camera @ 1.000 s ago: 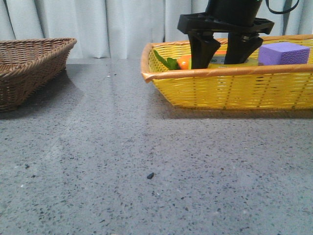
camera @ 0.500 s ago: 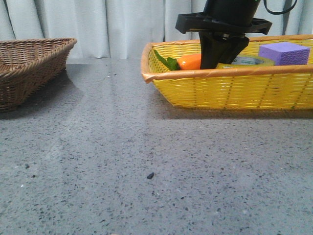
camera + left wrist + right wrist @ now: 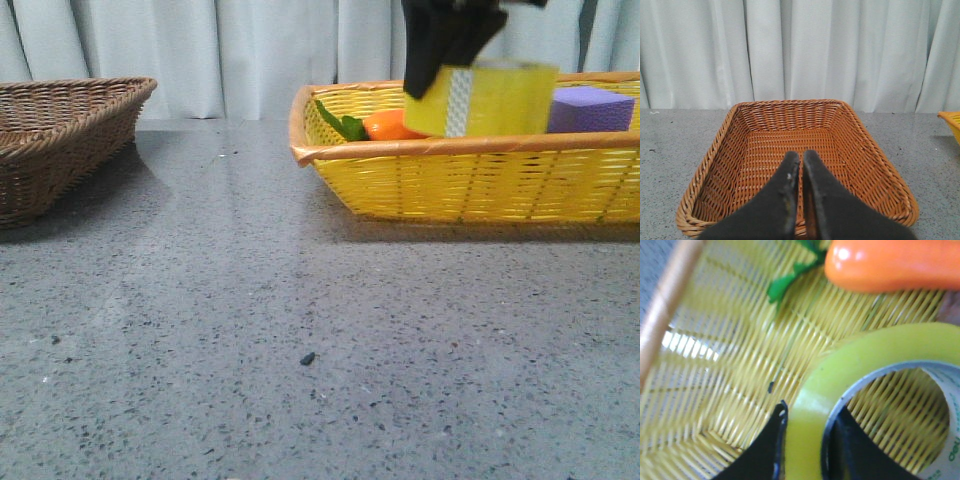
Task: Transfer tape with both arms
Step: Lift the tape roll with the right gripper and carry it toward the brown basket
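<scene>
Nearest the front camera lies the bare grey speckled table, with one small dark speck on it. Farther back on the left sits a brown wicker basket; in the left wrist view the left gripper hangs over that basket, its jaws pressed together with nothing between them.

Farther back on the right stands the yellow woven basket with its orange rim. Above its rim hangs the tape, clear of the basket floor, its white-and-green tab facing the front camera. The right gripper comes down from above and grips the roll at the side toward the robot's left. In the right wrist view the right gripper's jaws pinch the tape's wall, one finger outside the yellow band and one inside the white core.

Behind the roll lie an orange carrot with green leaves and a purple foam block, both in the yellow basket. White curtains close the background.
</scene>
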Action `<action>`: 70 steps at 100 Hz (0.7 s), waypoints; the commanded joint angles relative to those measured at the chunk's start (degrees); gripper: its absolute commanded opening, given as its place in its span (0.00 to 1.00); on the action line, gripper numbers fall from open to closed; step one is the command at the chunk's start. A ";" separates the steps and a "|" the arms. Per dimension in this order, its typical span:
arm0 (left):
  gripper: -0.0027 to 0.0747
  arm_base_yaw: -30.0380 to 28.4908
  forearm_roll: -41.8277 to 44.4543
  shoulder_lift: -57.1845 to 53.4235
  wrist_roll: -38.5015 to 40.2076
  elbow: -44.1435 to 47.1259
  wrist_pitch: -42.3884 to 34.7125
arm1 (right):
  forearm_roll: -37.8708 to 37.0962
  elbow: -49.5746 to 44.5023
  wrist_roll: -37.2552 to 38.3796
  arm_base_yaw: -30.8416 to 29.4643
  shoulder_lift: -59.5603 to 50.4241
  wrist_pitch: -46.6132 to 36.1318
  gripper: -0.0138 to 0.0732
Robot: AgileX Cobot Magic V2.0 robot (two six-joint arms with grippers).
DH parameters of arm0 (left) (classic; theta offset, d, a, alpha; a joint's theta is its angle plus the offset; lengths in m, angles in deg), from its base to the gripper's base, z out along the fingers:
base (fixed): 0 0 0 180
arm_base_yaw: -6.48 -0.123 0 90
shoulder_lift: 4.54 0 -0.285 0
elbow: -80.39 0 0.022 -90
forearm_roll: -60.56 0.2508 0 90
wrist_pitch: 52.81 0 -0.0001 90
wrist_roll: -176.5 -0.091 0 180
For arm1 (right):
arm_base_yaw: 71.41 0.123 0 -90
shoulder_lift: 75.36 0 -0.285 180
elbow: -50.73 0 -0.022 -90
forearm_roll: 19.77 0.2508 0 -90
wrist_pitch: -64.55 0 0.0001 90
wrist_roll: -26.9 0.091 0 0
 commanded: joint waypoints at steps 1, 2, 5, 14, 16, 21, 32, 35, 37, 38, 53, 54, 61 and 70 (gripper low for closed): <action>0.01 0.32 -0.57 0.70 0.26 -2.07 -4.04 | -0.03 6.03 -0.54 1.27 -3.46 1.66 0.11; 0.01 0.32 -0.57 0.70 0.26 -2.07 -4.04 | -0.03 6.67 -0.54 1.40 -3.46 1.87 0.11; 0.01 0.32 -0.57 0.70 0.26 -2.07 -4.04 | -0.03 7.84 -0.54 2.00 -3.46 2.53 0.11; 0.01 0.32 -0.57 0.70 0.26 -2.07 -4.04 | 0.18 11.08 -0.65 4.29 -3.46 4.01 0.11; 0.01 0.32 -0.57 0.70 0.26 -2.07 -4.04 | 0.31 11.62 -0.65 4.91 -3.46 4.27 0.11; 0.01 0.32 -0.57 0.70 0.26 -2.07 -4.04 | 0.58 12.69 -0.65 6.49 -3.46 4.56 0.11; 0.01 0.32 -0.57 0.70 0.26 -2.07 -4.04 | 0.58 13.50 -0.74 11.15 -3.46 4.66 0.11; 0.01 0.32 -0.57 0.70 0.26 -2.07 -4.04 | 0.58 13.50 -0.74 12.51 -3.46 4.56 0.11; 0.01 0.32 -0.57 0.70 0.26 -2.07 -4.04 | 0.58 13.50 -0.74 13.57 -3.46 4.55 0.11; 0.01 0.32 -0.57 0.70 0.26 -2.07 -4.04 | 0.58 13.50 -0.74 13.93 -3.35 4.55 0.11; 0.01 0.32 -0.57 0.70 0.26 -2.07 -4.04 | 0.58 13.50 -1.12 21.57 -2.55 3.11 0.11; 0.01 0.32 -0.57 0.70 0.26 -2.07 -4.04 | 0.58 13.50 -1.12 21.89 -2.54 3.09 0.11; 0.01 0.32 -0.57 0.70 0.26 -2.07 -4.04 | 0.34 13.50 -1.12 24.70 -2.09 2.17 0.11; 0.01 0.32 -0.57 0.70 0.26 -2.07 -4.04 | -0.15 13.50 -1.12 27.40 -0.93 1.68 0.11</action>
